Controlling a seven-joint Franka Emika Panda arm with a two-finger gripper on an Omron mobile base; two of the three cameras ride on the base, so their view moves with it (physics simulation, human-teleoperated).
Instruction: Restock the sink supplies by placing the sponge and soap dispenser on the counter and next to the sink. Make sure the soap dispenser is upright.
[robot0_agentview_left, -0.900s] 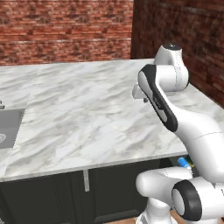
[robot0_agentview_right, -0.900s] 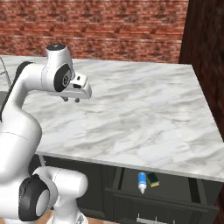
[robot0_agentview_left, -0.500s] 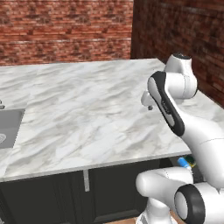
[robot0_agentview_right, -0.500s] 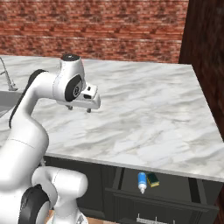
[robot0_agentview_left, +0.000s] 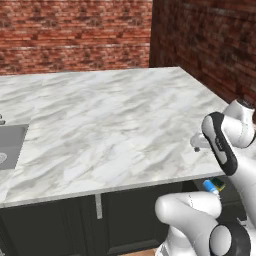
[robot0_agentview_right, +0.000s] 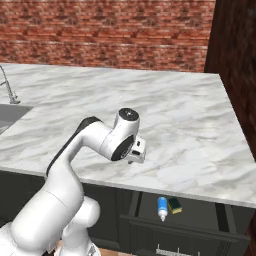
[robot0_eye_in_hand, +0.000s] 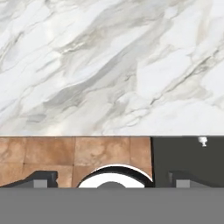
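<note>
Pincer (robot0_agentview_right: 138, 152): jaws wide, holding nothing, over front edge of marble surface (robot0_agentview_right: 165, 110). Soap dispenser (robot0_agentview_right: 162, 207) + sponge (robot0_agentview_right: 174, 204): below pincer, touching, in open drawer (robot0_agentview_right: 185, 227). Sink (robot0_agentview_right: 10, 114): well apart.

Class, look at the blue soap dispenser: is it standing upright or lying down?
Lying down. The soap dispenser rests on its side in the open drawer, beside the sponge, below the counter.

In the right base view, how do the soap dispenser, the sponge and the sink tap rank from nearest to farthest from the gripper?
Measured from the gripper, above the counter's front edge:
1. Soap dispenser, lying in the open drawer below.
2. Sponge, beside it in the drawer, on the far side from the gripper; close to call.
3. Sink tap, far left.
</note>
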